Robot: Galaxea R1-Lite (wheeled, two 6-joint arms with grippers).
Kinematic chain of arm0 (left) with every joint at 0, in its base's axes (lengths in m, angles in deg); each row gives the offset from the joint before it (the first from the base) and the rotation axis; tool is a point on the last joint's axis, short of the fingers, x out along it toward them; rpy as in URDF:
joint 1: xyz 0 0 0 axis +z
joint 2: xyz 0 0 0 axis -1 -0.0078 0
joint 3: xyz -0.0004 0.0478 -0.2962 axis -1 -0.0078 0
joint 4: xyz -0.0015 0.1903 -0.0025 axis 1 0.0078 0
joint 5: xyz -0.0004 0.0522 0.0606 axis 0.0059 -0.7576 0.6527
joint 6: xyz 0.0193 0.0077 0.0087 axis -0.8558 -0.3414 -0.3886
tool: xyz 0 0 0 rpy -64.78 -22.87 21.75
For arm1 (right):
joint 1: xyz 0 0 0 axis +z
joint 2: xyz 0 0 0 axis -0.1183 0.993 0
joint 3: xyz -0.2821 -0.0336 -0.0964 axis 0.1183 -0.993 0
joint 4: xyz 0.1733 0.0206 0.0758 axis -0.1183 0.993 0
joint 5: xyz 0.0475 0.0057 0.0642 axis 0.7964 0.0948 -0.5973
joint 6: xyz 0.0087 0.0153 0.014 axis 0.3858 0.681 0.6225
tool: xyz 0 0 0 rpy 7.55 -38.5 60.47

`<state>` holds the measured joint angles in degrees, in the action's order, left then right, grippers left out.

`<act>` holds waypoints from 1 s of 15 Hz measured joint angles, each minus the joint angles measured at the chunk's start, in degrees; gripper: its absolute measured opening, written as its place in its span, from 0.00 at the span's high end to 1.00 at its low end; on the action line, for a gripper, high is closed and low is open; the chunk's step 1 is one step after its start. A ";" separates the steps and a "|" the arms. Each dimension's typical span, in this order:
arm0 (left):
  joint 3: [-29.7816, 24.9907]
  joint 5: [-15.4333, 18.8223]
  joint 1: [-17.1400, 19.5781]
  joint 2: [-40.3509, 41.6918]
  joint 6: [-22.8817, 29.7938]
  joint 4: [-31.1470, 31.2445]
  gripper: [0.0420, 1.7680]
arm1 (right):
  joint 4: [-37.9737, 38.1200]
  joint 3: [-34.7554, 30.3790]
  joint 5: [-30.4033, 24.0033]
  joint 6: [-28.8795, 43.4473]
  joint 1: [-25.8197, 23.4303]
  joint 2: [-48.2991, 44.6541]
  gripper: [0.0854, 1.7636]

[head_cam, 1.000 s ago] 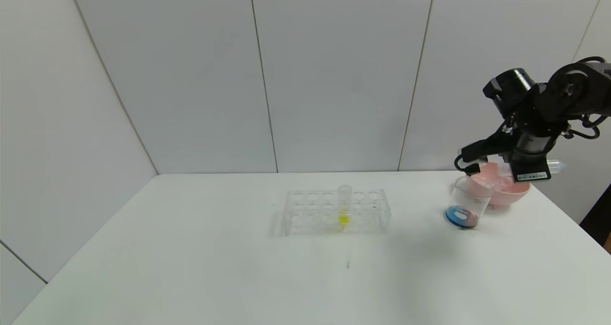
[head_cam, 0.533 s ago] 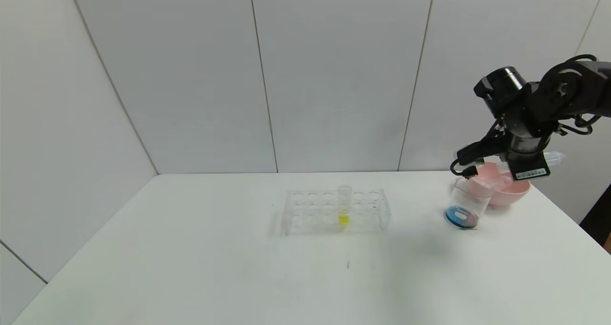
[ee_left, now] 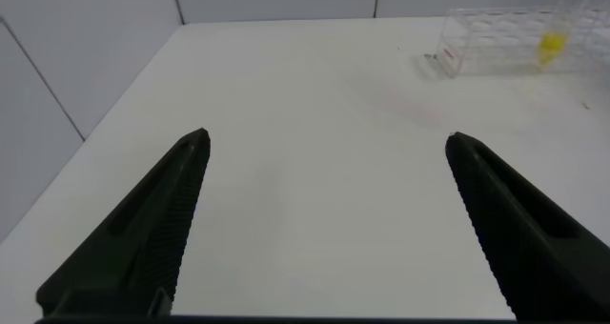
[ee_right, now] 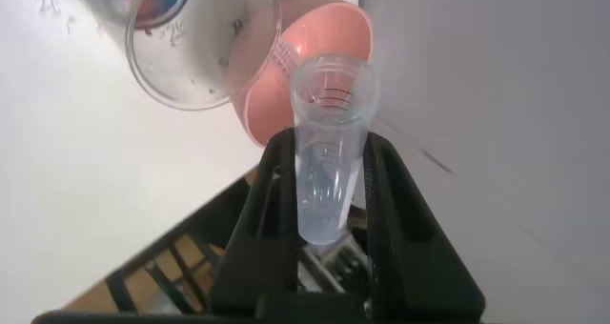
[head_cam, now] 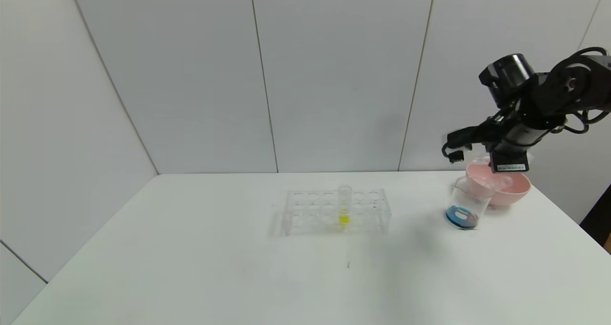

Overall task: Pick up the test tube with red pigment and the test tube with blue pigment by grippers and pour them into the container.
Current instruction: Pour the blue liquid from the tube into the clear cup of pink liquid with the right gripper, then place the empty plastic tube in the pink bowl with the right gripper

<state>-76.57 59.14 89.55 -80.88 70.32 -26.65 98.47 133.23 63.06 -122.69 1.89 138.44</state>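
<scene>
My right gripper (ee_right: 329, 141) is shut on a clear test tube (ee_right: 329, 162) that looks empty; which pigment it held does not show. In the head view the right arm end (head_cam: 510, 158) hangs above the pink bowl (head_cam: 518, 191). The container (head_cam: 465, 203), a clear beaker, stands just left of the bowl with blue and red liquid at its bottom; it also shows in the right wrist view (ee_right: 200, 48). No tube with red or blue liquid is in view. My left gripper (ee_left: 327, 138) is open and empty over bare table, out of the head view.
A clear tube rack (head_cam: 334, 210) stands mid-table with one yellow-liquid tube (head_cam: 344, 205) upright in it; the rack shows far off in the left wrist view (ee_left: 515, 38). The table's right edge runs just past the bowl. White walls stand behind.
The right arm has risen and turned over the bowl; the tube, which stuck out to the right before, is now hidden behind the wrist in the head view. Beaker, bowl and rack have not moved.
</scene>
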 joint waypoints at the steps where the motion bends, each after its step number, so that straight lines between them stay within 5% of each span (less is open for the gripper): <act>1: 0.00 0.02 0.00 0.00 0.00 0.00 0.00 | -0.22 0.00 -2.82 4.88 -0.52 -0.43 0.77; 8: 0.00 0.00 0.00 0.00 0.00 0.00 0.00 | -13.00 -1.05 -24.19 36.77 -2.90 -3.41 0.77; 15: 0.00 0.00 0.00 0.00 0.00 0.00 0.00 | -20.69 -5.95 -27.25 63.39 -3.06 -12.57 0.77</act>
<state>-76.57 59.14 89.55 -80.88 70.32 -26.65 77.78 127.28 35.81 -59.30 -1.17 125.87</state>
